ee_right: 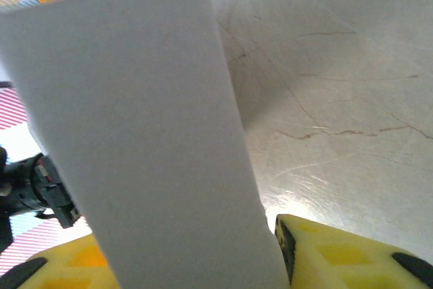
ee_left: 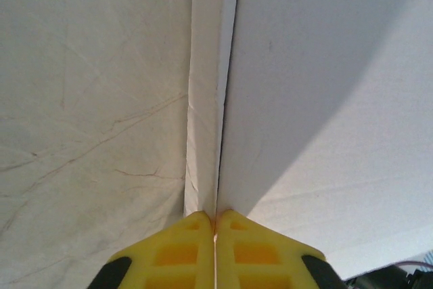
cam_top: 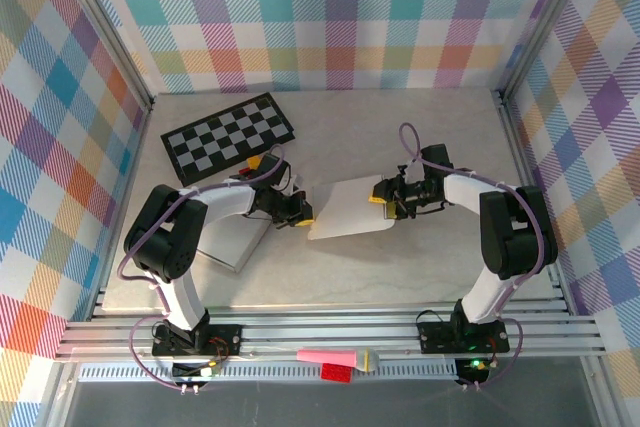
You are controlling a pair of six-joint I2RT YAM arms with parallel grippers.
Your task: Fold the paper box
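Observation:
The paper box (cam_top: pixel 350 209) is a partly folded white sheet, tilted up at its right end, mid-table between the two arms. My left gripper (cam_top: pixel 300 212) is at its left edge. In the left wrist view, the yellow fingertips (ee_left: pixel 196 235) are pressed together on a thin edge of the paper box (ee_left: pixel 325 99), so the left gripper (ee_left: pixel 215 225) is shut on it. My right gripper (cam_top: pixel 385 195) is at the sheet's right edge. In the right wrist view, a white flap of the box (ee_right: pixel 142 133) stands up between the parted yellow fingers (ee_right: pixel 338 255). A narrow gap shows beside the right finger.
A black-and-white checkerboard (cam_top: pixel 230 137) lies at the back left. A pale closed box (cam_top: pixel 238 242) rests under the left arm. Pink and red pieces (cam_top: pixel 335 359) sit on the front rail. Plaid walls close in the table (cam_top: pixel 430 267) on three sides.

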